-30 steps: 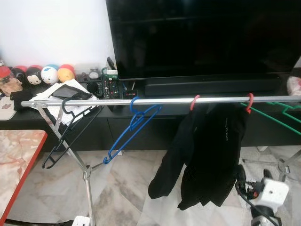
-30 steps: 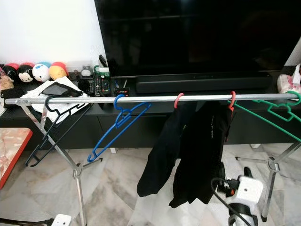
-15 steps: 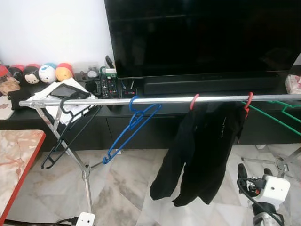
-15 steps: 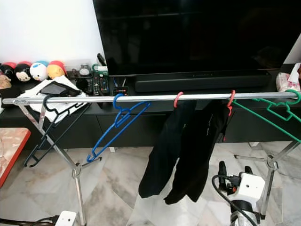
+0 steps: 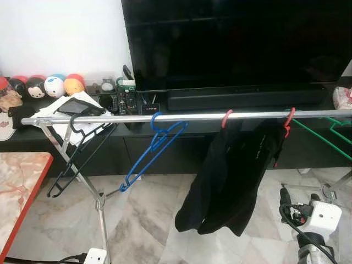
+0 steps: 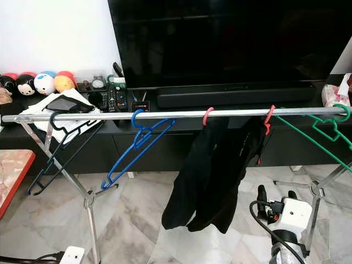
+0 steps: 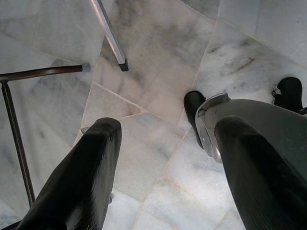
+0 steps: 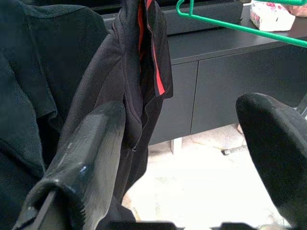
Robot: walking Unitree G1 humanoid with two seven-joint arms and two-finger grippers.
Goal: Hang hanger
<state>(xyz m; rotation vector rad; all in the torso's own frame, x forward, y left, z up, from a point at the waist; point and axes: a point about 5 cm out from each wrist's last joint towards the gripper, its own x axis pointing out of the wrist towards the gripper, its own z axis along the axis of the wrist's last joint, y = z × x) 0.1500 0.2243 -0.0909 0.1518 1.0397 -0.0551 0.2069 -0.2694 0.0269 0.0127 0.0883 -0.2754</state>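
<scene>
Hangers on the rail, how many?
5: black hanger at the left end, blue hanger, two red hangers under the black garments, green hanger at right. Others may be hidden.

1. A rail [image 5: 181, 116] runs across in front of me from left to right, on crossed legs [image 5: 82, 170] that stand on the floor [image 5: 143, 220].
2. Along the rail from my left hang a hanger [image 5: 77, 151], a second hanger [image 5: 154, 151], then two garments [image 5: 236, 176] on two hooks, and a last hanger [image 6: 316, 132] at the far right.
3. Behind the rail stands a low cabinet [image 5: 165, 151] with a television [image 5: 236, 44] on it.
4. Left of the television, round toys [image 5: 47, 86] line the cabinet top.
5. A table [image 5: 19, 187] sits at my near left.
6. My right gripper [image 8: 187, 163] is low at my right, just beside the garments, fingers spread.
7. My left gripper [image 7: 165, 158] hangs over the floor, fingers apart.
</scene>
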